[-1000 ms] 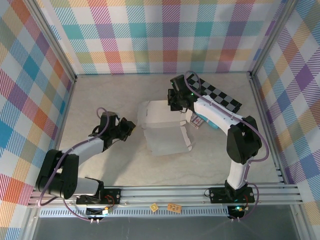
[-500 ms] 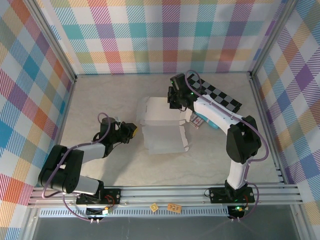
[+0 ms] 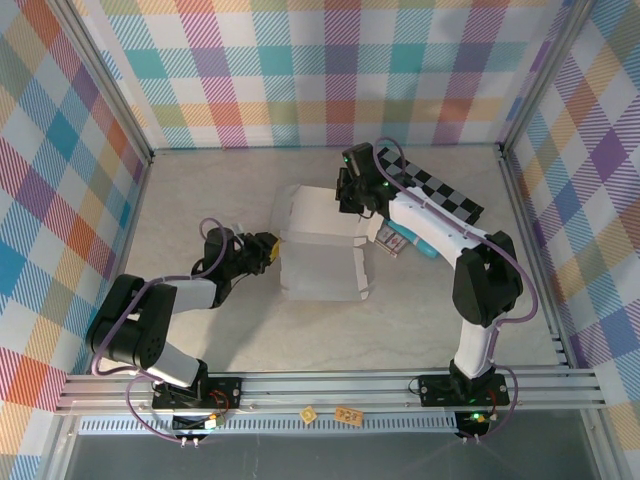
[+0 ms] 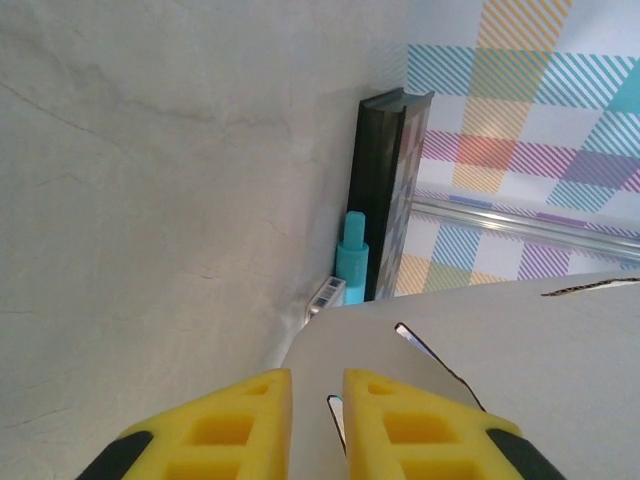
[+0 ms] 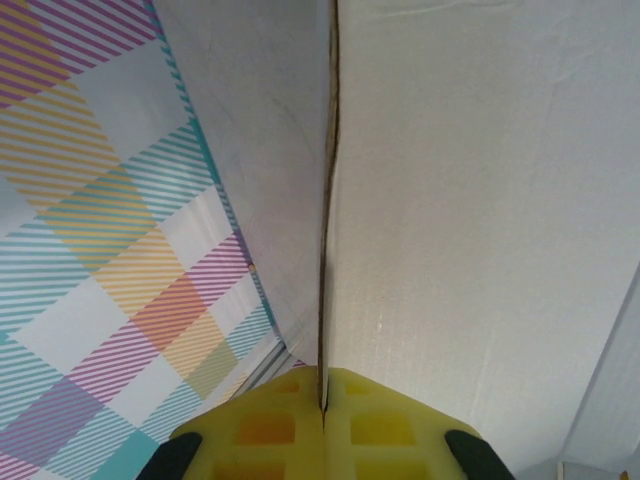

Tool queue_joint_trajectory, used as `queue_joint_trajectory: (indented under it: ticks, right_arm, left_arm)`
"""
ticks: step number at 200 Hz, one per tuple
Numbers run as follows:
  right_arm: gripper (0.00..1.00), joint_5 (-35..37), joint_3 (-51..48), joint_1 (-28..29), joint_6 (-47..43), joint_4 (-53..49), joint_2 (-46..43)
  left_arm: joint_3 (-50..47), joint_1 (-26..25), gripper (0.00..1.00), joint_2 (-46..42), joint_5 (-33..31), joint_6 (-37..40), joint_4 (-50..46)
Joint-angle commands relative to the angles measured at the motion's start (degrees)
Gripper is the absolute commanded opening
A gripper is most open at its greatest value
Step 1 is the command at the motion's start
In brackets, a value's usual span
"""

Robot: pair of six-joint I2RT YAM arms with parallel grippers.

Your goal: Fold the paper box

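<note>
The paper box (image 3: 320,250) is a white, partly folded cardboard sheet in the middle of the table. My right gripper (image 3: 352,196) is at its far edge. In the right wrist view the yellow jaws (image 5: 322,402) are shut on the thin edge of a box panel (image 5: 480,200), which stands upright away from them. My left gripper (image 3: 270,249) lies low at the box's left edge. Its yellow fingers (image 4: 318,392) stand slightly apart, and a slotted flap of the box (image 4: 520,340) shows through the gap and beyond them.
A black-and-grey checkered board (image 3: 440,195) lies at the back right, seen edge-on (image 4: 385,190) in the left wrist view. A teal marker (image 3: 418,243) and a small printed packet (image 3: 388,240) lie just right of the box. Plaid walls enclose the table.
My left gripper has swung right to the box's left edge and its jaws have parted a little. The box has shifted slightly left. The right gripper keeps its hold.
</note>
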Motion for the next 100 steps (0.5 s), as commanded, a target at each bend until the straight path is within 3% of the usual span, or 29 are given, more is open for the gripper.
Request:
queue_joint_trajectory:
  ticks: [1,22,100]
  right_arm:
    - [0.0,-0.2,0.6,-0.5,0.9,0.6,0.3]
    - [0.0,-0.5,0.4,-0.5,1.2,1.2,0.3]
    - [0.0,-0.9,-1.4,-0.5,-0.4,2.4,-1.1]
  left_arm:
    - [1.6,-1.6,0.22,-0.5,-0.8,-0.2,2.7]
    - [2.4,-3.1,0.24,-1.5,-1.7,1.6,-0.3]
    - [5.5,-4.7,0.35,-11.4,-9.2,14.8,-26.0]
